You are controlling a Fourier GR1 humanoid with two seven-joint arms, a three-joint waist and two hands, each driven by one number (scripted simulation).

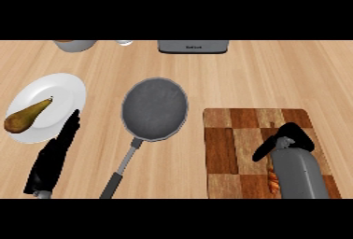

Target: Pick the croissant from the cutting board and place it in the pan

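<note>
The right robot hand is down over the checkered cutting board at the right of the counter, its grey forearm running in from the lower edge. Peeking out along the forearm's left side is a sliver of golden-brown crust: that's the croissant, lying on the board and mostly hidden under the arm. The black fingers look curled downward, thumb splayed left, but they sit beyond the visible pastry, and whether they close on any of it I cannot tell from here. Over at the left, the left robot hand rests with straight, relaxed fingers, just beside the white plate carrying a pear. The dark frying pan waits between plate and board, handle pointing toward the robot. Now, the croissant itself: expect it to be light, flaky and easily crushed, with a dry crust that shouldn't slip much. The best hold is probably across its thick middle, fingers on one long side and thumb on the other, rather than at a tapered tip that could break off. After that, it's a short carry to the left and a low release into the pan's bowl. At the far edge sit a bowl, a glass and a toaster.
</note>
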